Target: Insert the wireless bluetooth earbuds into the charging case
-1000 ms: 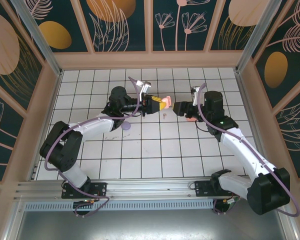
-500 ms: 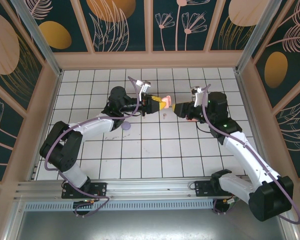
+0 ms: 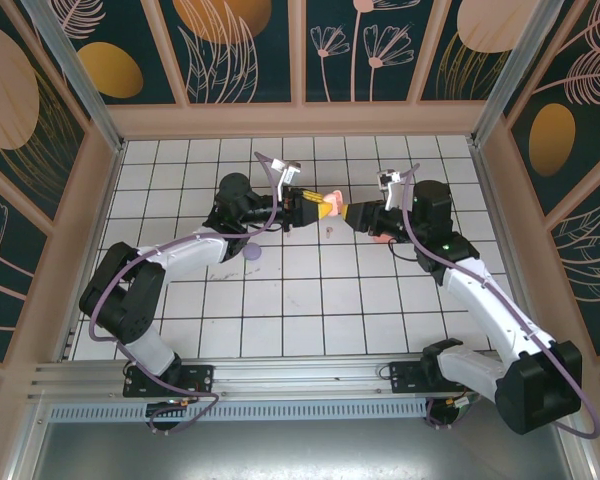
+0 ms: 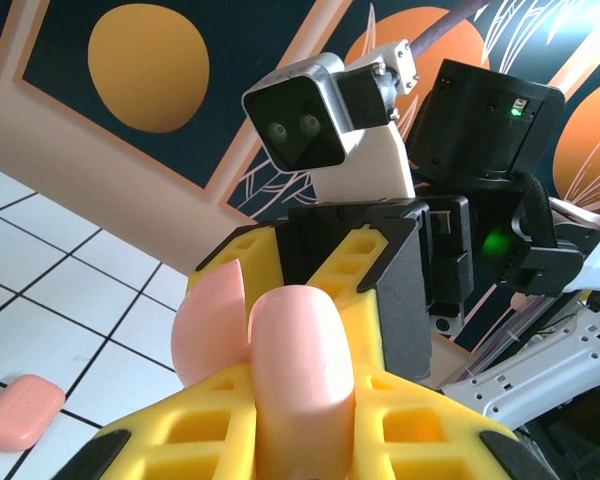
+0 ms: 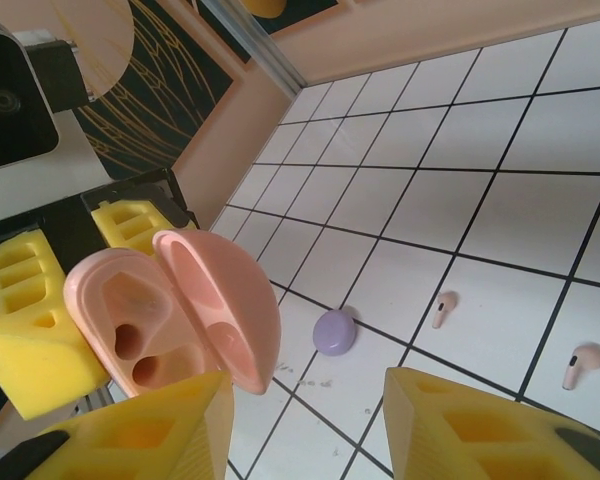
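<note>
Holding the open pale pink charging case (image 5: 170, 320) clamped in my left gripper (image 3: 318, 208) above the tiles (image 5: 500, 220), I see both its sockets empty. My right gripper (image 5: 310, 420) gapes, carrying nothing, just beside it. Two pink earbuds (image 5: 440, 308) lie on the tiles below, neither inserted yet.

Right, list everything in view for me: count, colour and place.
open charging case: one, pale pink, both sockets empty, held off the floor
lilac case: one, closed, on the tiles
coral case: one, closed, on the tiles
earbuds: two, pale pink, lying apart on the tiles
tiled floor: white with dark grout
left end effector: yellow fingers, shut on the open charging case
right end effector: yellow fingers, open, facing the case
</note>
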Tool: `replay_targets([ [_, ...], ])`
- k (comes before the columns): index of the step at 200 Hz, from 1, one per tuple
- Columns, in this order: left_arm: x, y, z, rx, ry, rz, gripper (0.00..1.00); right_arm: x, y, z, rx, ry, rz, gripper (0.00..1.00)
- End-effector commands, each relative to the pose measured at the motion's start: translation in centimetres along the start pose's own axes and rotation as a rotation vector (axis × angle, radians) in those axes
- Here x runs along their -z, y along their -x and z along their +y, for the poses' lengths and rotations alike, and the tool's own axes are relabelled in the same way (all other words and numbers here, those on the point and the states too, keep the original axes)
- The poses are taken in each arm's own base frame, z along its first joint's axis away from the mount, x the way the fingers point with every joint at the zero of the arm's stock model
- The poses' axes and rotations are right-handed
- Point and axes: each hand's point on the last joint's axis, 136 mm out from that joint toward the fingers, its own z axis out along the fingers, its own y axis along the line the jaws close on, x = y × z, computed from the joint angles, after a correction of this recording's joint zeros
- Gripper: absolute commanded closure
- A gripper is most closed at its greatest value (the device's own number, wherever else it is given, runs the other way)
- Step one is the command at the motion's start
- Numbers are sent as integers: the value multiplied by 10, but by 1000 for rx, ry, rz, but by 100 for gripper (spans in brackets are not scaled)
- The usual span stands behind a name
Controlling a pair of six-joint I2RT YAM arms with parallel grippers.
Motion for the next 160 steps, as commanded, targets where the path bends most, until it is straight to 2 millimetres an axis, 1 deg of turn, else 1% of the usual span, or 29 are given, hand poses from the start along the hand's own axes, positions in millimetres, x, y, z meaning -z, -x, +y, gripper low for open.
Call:
replay_targets([
  [1, -1, 10, -15, -48, -44, -19, 100, 0, 14, 10, 20, 43, -38, 56],
  [64, -1, 9, -14, -38, -47, -19, 100, -7, 18, 14, 21, 63, -34, 59],
  [117, -2, 7, -12, -30, -47, -17, 100, -8, 21, 18, 29, 71, -37, 60],
  [160, -2, 5, -12, -22, -52, -15, 100, -10, 23, 21, 31, 78, -39, 64],
])
